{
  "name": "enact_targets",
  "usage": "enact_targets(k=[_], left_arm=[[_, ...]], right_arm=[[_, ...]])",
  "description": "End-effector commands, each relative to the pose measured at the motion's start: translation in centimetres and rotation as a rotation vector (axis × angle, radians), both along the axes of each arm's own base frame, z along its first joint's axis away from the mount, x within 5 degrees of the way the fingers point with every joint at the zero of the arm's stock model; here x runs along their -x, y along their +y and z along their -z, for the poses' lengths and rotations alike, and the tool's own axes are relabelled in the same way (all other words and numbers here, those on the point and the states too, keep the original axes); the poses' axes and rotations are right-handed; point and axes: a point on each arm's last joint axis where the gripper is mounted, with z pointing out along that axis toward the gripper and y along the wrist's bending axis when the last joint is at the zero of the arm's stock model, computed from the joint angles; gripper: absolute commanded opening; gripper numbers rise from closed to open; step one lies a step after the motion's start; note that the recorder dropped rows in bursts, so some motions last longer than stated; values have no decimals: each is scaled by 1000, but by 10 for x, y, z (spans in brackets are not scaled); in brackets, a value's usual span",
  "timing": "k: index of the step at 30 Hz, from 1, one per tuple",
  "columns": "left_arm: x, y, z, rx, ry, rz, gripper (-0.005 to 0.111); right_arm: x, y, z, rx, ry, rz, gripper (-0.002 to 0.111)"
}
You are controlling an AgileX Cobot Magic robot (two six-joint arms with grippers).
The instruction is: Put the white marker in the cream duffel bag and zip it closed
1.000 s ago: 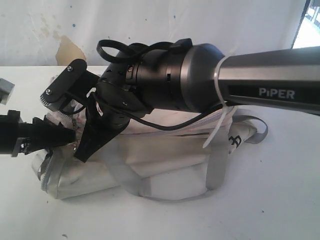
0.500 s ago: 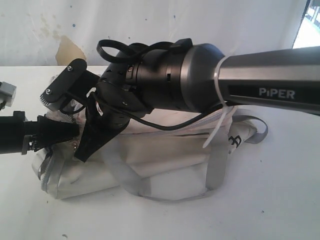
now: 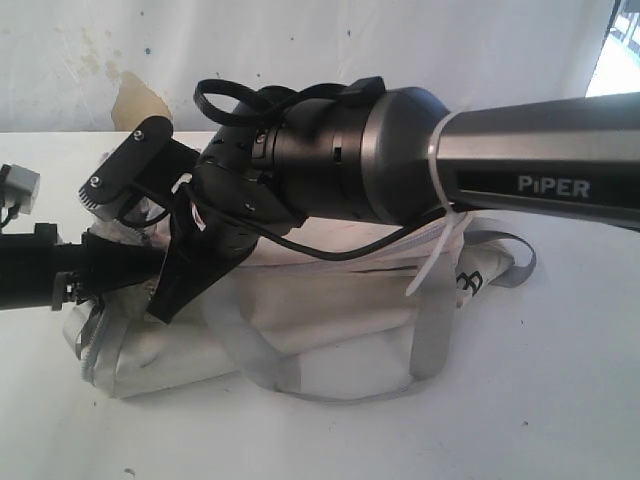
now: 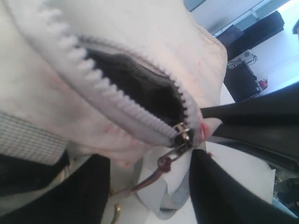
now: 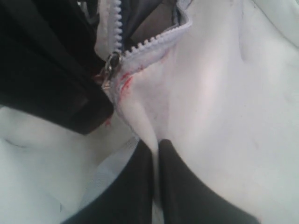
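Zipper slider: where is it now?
In the left wrist view, the zipper slider sits at the end of the open gap in the bag, ahead of the left fingers, near where the right fingers pinch it.

The left jaws stand apart, with one dark finger on each side. Between them and just ahead lies one end of the cream duffel bag. Its light grey zipper is parted into a mouth that shows a dark interior. The metal slider sits at the closed end of that mouth, ahead of the gap between the jaws. Its brownish pull cord trails back into the gap. Just beside the slider, the dark fingers of the right jaws meet on a fold of red-marked cream fabric. A grey webbing strap lies against the bag just beyond one left finger.
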Motion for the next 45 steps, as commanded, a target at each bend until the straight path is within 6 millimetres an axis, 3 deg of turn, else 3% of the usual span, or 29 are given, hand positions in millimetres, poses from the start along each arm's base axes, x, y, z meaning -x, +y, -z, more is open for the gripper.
enact_targets(k=[1,3,11,18,26,37,45], left_arm=[[1,-12,1,-30,-7,36,50],[0,-13,2,-42,-7,32,44],[0,-11,4,-41,70,-3,1],[1,-1,-5,92,121,-15,0],[4,13,-17,196,411,-130,0],[18,11,-44,200,500,-131,0],[23,10,-67,230,439,-151,0]], right_arm=[[0,0,-7,-39,-11,2,0],[0,-1,-6,-34,-9,4,0],[0,-1,-6,-32,-8,5,0],[0,-1,-6,-28,-6,6,0],[0,-2,-6,-25,-4,8,0],[0,-1,-6,-23,-10,5,0],[0,-2,-6,-21,-11,5,0]])
